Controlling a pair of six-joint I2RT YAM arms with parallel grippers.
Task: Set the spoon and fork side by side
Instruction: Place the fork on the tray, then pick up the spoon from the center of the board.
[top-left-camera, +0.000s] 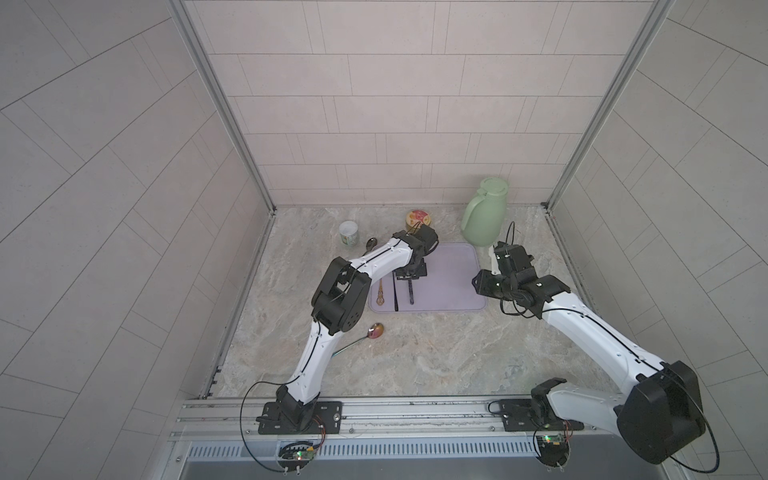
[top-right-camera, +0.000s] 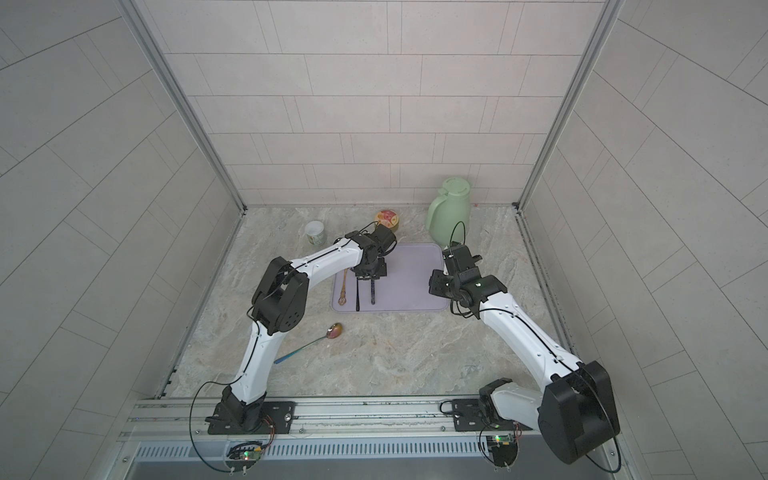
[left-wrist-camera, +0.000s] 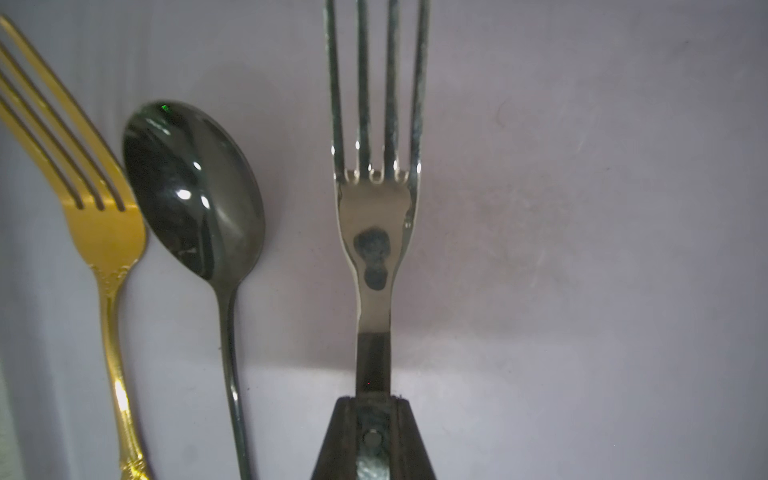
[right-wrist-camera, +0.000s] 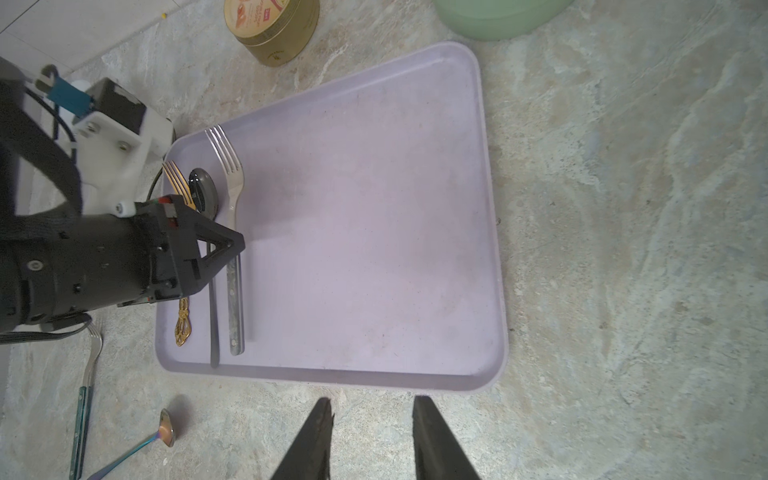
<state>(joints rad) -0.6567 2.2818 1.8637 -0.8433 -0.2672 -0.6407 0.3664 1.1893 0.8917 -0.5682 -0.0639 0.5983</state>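
Note:
A lavender tray (top-left-camera: 449, 286) lies in the middle of the table. Near its left side a gold fork (left-wrist-camera: 104, 224), a dark spoon (left-wrist-camera: 193, 191) and a silver fork (left-wrist-camera: 376, 232) lie parallel, heads toward the back wall. My left gripper (left-wrist-camera: 374, 401) is shut on the silver fork's dark handle; in a top view that gripper (top-left-camera: 410, 279) stands over the tray with the fork (top-left-camera: 411, 296) reaching out from under it. The spoon is a short gap to the silver fork's left. My right gripper (right-wrist-camera: 374, 401) is open and empty, above the table by the tray's front right corner.
A rainbow spoon (top-left-camera: 376, 331) lies on the table in front of the tray, with a teal-handled fork (right-wrist-camera: 85, 395) under my left arm. At the back stand a white cup (top-left-camera: 348, 234), another spoon (top-left-camera: 371, 243), a round tin (top-left-camera: 418, 218) and a green jug (top-left-camera: 484, 220).

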